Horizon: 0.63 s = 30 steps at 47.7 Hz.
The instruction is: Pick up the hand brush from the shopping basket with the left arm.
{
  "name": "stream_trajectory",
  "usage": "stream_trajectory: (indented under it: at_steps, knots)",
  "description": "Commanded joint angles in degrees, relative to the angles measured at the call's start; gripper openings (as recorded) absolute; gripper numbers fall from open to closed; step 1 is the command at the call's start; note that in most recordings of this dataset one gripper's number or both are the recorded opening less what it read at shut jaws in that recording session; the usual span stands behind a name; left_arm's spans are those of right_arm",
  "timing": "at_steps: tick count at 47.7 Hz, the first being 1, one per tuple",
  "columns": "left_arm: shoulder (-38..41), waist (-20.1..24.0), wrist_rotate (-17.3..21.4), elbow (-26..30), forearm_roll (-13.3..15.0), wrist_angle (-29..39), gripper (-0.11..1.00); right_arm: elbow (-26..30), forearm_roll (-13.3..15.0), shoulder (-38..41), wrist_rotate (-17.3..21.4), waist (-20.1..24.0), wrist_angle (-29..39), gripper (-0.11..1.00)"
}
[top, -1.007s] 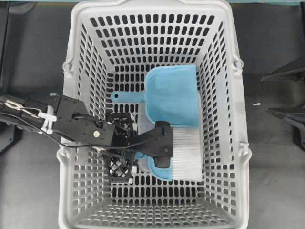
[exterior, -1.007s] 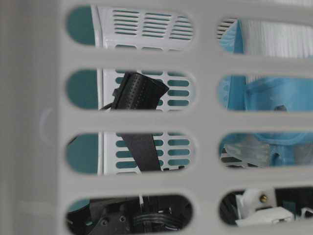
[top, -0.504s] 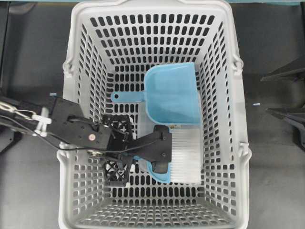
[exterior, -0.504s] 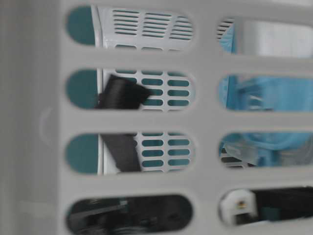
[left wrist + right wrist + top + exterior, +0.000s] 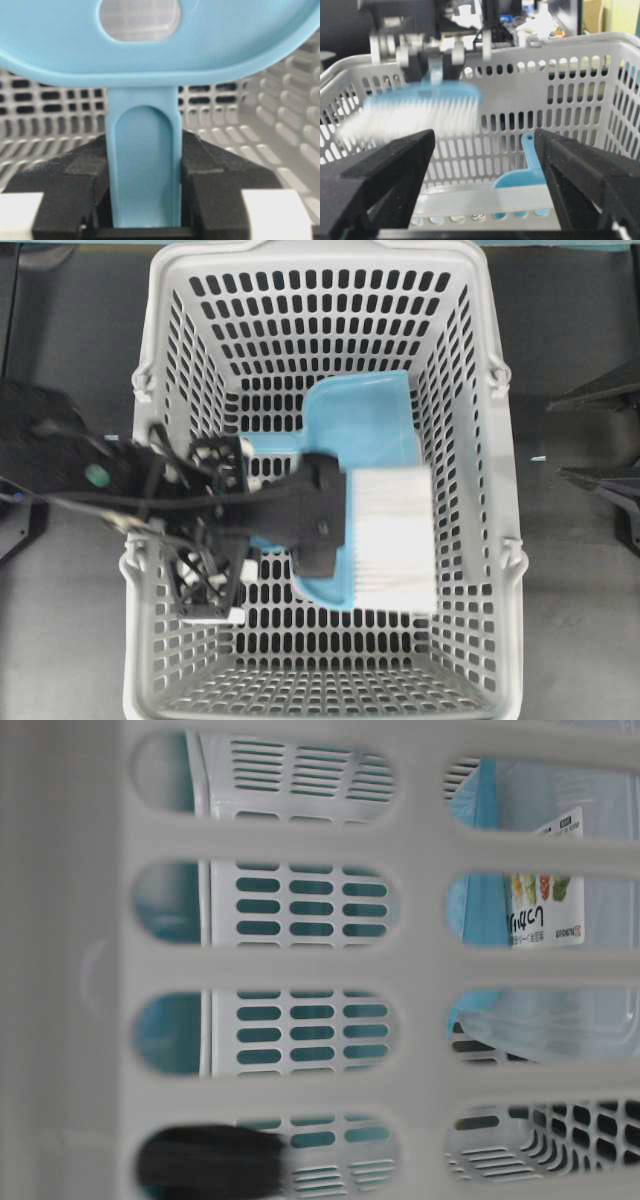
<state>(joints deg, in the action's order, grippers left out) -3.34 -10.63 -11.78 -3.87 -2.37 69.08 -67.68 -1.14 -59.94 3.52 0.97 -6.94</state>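
Observation:
The hand brush [image 5: 390,540], teal with a broad block of white bristles, hangs lifted inside the shopping basket [image 5: 160,340]. My left gripper [image 5: 305,520] is shut on its thin handle. In the left wrist view the handle [image 5: 143,165] stands pinched between both black fingers [image 5: 215,170], with the brush head [image 5: 150,50] above. From the right wrist view the brush [image 5: 415,115] appears blurred, near rim height. My right gripper [image 5: 485,150] stands open outside the basket, holding nothing.
A teal dustpan [image 5: 360,430] lies on the basket floor, partly under the brush, on clear packaging with a printed label [image 5: 545,880]. The basket's slotted walls [image 5: 300,965] enclose the left gripper on all sides. Dark table surrounds the basket [image 5: 70,330].
The left gripper closed on the brush handle and rose with it. The brush came up off the floor and shifted toward the dustpan. The gripper left the table-level view's middle slots.

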Motion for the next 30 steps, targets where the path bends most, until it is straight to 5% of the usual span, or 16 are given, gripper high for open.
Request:
stream_trajectory:
  at_steps: [1, 30]
  knots:
    - [-2.46, 1.14, 0.18, 2.64, -0.18, 0.88, 0.23, 0.53, -0.18, 0.35, 0.09, 0.09, -0.26, 0.77]
    - [-2.20, 1.23, 0.26, 2.29, -0.18, 0.97, 0.23, 0.53, -0.18, 0.44, 0.09, 0.09, -0.26, 0.77]
